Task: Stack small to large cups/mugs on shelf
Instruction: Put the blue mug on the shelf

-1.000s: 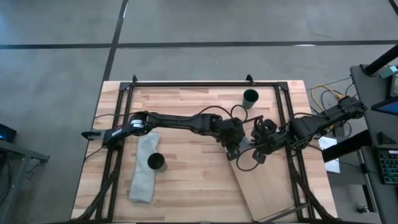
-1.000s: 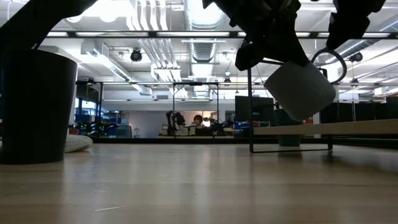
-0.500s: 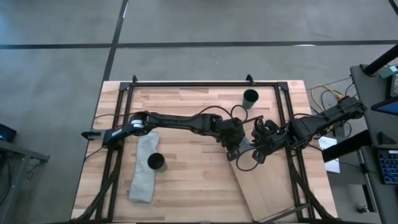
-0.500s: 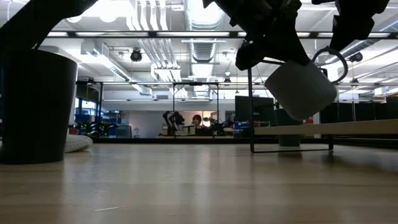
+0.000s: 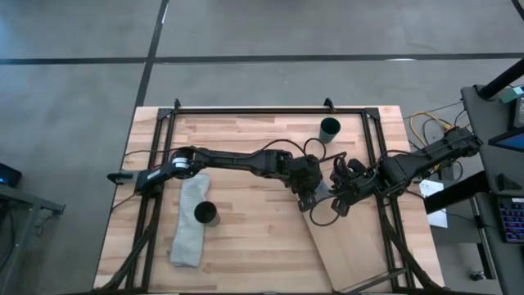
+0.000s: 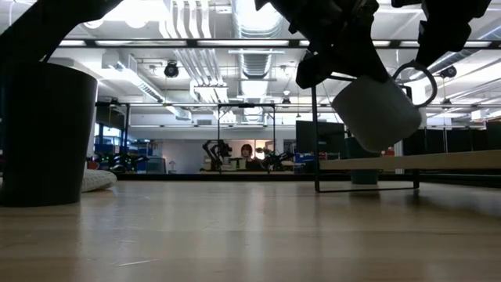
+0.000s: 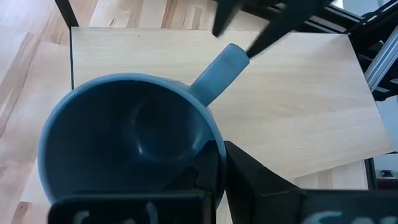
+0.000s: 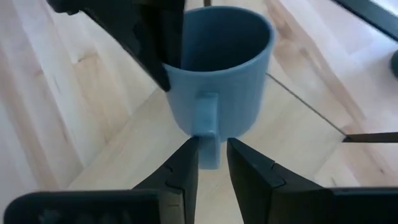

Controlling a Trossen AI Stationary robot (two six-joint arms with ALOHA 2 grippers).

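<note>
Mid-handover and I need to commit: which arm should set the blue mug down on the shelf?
Right. The right gripper straddles the blue mug's handle on the shelf side, while the left gripper, clamping the rim, reaches across the table.

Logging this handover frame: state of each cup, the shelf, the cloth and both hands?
blue-grey mug: in the air, tilted, above the shelf end
left hand: shut on the mug's rim
right hand: open, fingers either side of the mug's handle
black cup: upright, beside the cloth
teal-green cup: upright on the table
shelf: bare
grey cloth: folded
</note>
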